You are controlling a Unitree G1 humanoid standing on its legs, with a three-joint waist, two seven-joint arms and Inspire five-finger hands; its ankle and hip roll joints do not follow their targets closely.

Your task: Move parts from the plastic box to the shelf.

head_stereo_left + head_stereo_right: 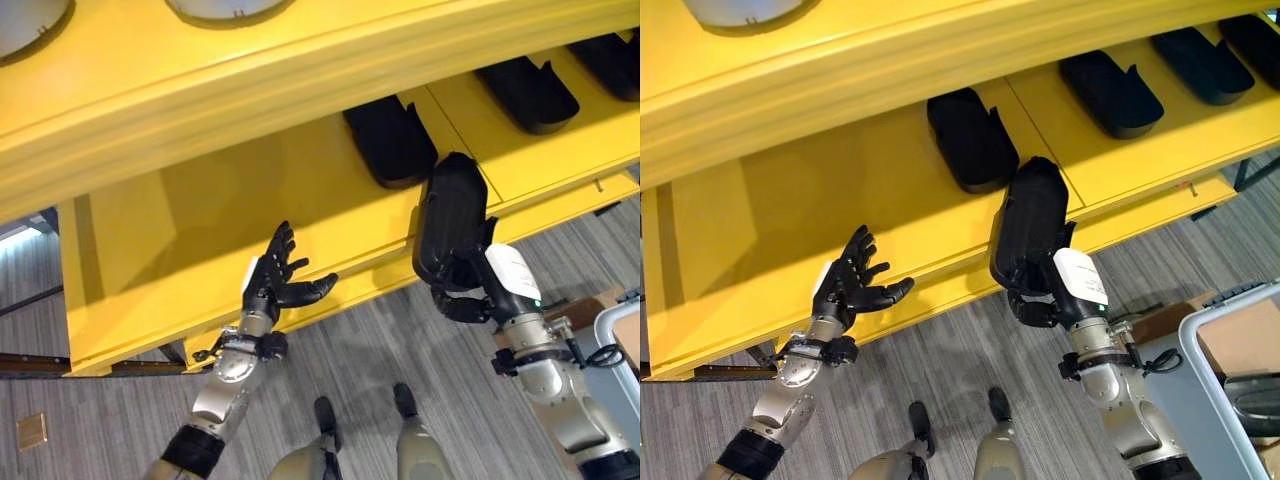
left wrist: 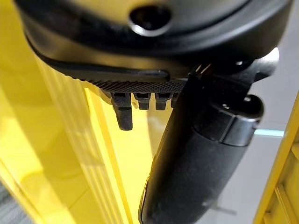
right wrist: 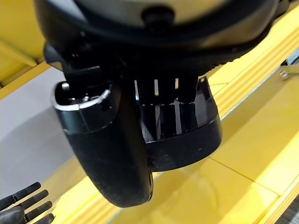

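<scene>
- One black moulded part (image 1: 1030, 225) is held by the right hand (image 1: 1045, 300), with the fingers curled round its near end; in the right wrist view the fingers (image 3: 168, 119) are seen wrapped against the part's rim and the thumb (image 3: 110, 154) is closed beside it.
- The part is held upright to slightly tilted, its far end over the front edge of the yellow shelf (image 1: 790, 200), near the seam between two shelf panels.
- Whether the part touches the shelf surface cannot be told.
- Several matching black parts are seen lying on the shelf: one (image 1: 970, 138) just beyond the held part, another (image 1: 1110, 92) further right, and two more (image 1: 1202, 62) towards the far right end.
- The left hand (image 1: 853, 285) is raised at the shelf's front edge, well to the left of the held part; its fingers are straight and spread, the thumb is extended to the right, and nothing is held.
- In the left wrist view the fingertips (image 2: 124, 114) are seen straight, with yellow shelf surface beyond them.
- An upper yellow shelf level (image 1: 300, 70) is seen above, carrying pale round objects (image 1: 225, 8) at the far edge.
- A grey plastic box (image 1: 1230, 390) is seen at the near right, on a grey striped floor (image 1: 950, 350).
</scene>
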